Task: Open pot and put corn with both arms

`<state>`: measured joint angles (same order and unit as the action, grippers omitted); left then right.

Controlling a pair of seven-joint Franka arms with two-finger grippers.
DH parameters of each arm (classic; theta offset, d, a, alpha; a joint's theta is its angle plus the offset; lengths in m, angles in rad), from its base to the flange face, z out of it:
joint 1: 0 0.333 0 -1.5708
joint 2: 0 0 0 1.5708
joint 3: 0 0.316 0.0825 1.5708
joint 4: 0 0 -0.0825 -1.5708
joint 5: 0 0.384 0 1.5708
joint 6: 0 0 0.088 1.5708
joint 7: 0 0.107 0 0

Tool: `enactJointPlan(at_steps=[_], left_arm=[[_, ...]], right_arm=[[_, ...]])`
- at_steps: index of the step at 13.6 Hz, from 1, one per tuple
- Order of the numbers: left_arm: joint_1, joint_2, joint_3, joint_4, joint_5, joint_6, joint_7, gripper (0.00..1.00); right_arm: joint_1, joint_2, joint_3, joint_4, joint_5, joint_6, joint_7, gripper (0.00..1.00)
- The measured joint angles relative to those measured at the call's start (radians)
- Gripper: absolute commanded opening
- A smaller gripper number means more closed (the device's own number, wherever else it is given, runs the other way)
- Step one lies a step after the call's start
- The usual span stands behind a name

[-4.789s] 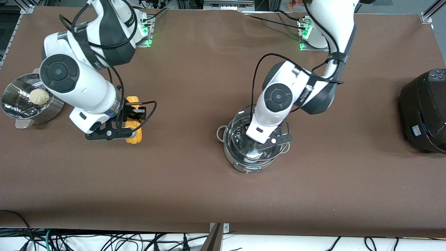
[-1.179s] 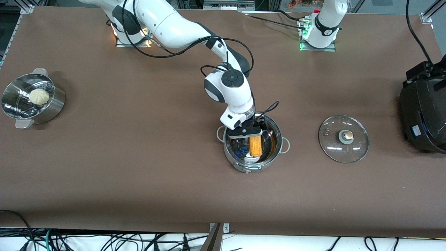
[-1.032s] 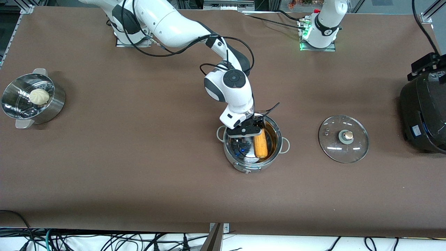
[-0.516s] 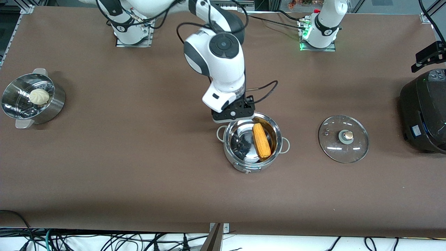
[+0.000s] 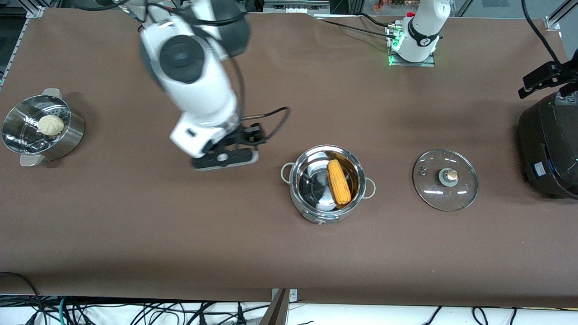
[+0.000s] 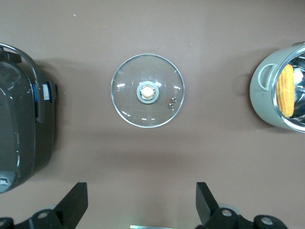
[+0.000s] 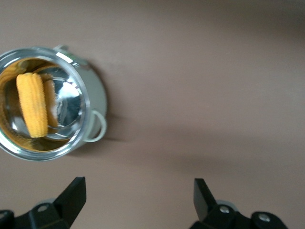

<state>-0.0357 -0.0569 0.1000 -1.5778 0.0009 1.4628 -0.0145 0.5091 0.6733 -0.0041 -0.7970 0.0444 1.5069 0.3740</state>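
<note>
**Corn in the uncovered pot**

The corn [image 5: 339, 181] lies inside the pot [image 5: 327, 183]; the glass lid [image 5: 445, 180] rests beside it. The right gripper [image 5: 222, 159], fingers spread and empty, hangs over bare table. The left gripper [image 6: 140, 205], spread, hovers near the black cooker [image 5: 550, 144].

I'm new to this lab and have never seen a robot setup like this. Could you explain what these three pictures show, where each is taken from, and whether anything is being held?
Two white robot arms work at a brown table. One picture looks down from a high camera facing them; the other two come from cameras on each arm's wrist. On the table stand the pot with the corn lying inside, its glass lid beside it toward the left arm's end, a black cooker, and a steamer pot holding a white bun. The right gripper is over bare table; the left gripper is near the black cooker. Both are open and empty.
</note>
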Motion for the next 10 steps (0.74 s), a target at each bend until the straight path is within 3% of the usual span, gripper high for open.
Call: enactJointPlan(at_steps=[3,10], left_arm=[[-0.002,0.000,-0.007,0.000,0.000,-0.004,-0.016,1.00],[-0.001,0.000,-0.007,0.001,0.000,-0.014,-0.017,1.00]], right_arm=[[-0.137,-0.076,-0.001,-0.097,0.017,-0.005,-0.076,1.00],[-0.318,-0.257,-0.006,-0.342,-0.007,0.018,-0.079,1.00]])
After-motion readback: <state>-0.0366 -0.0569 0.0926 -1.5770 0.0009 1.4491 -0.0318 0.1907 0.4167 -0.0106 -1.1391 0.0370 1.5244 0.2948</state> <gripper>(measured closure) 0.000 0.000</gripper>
